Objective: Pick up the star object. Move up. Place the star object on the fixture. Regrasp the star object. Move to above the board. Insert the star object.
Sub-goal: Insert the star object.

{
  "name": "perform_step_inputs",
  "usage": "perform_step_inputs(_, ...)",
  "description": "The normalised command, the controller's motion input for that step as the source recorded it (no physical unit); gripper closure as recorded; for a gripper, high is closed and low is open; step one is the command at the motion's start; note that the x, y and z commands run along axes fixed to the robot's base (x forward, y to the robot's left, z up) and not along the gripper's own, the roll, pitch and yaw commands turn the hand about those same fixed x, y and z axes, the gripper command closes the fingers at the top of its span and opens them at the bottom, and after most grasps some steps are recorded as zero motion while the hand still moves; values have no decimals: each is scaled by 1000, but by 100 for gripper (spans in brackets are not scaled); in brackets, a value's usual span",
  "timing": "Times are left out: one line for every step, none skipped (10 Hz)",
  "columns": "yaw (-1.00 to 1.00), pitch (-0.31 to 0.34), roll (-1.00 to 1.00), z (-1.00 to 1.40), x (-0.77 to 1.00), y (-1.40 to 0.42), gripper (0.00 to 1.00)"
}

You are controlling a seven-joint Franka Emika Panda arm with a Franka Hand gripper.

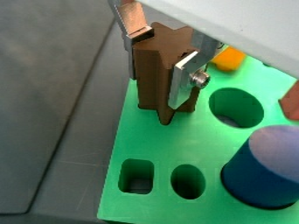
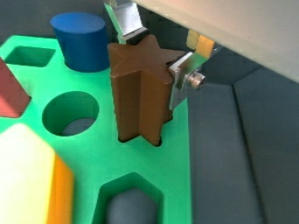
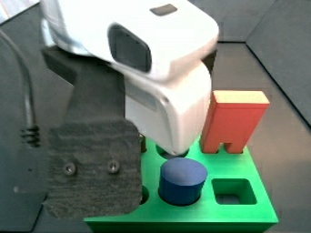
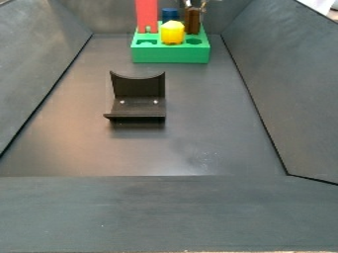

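The star object [image 1: 152, 74] is a brown star-shaped prism, held upright. My gripper [image 1: 163, 63] is shut on it, with one silver finger on each side, as both wrist views show [image 2: 152, 54]. The star [image 2: 138, 92] hangs over the green board [image 1: 146, 144], with its lower end at or just above the board's top face. The slot under it is hidden by the star. In a side view the star [image 4: 193, 20] is over the far right part of the board [image 4: 172, 49]. The dark fixture [image 4: 136, 96] stands empty on the floor, nearer than the board.
On the board stand a blue cylinder [image 2: 79, 39], a red block [image 3: 237, 118] and a yellow piece [image 4: 172, 33]. Open slots include a round hole [image 1: 237, 107], a rectangular one [image 1: 138, 175] and a square one [image 3: 234, 191]. Dark sloped walls ring the floor.
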Motion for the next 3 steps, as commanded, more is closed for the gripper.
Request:
perform_step_inputs(-700,30,50,-1000,486,49,100)
perform_step_inputs(-503,53,-34,-786,-26,123,100)
perform_step_inputs(0,0,0,0,0,0,100)
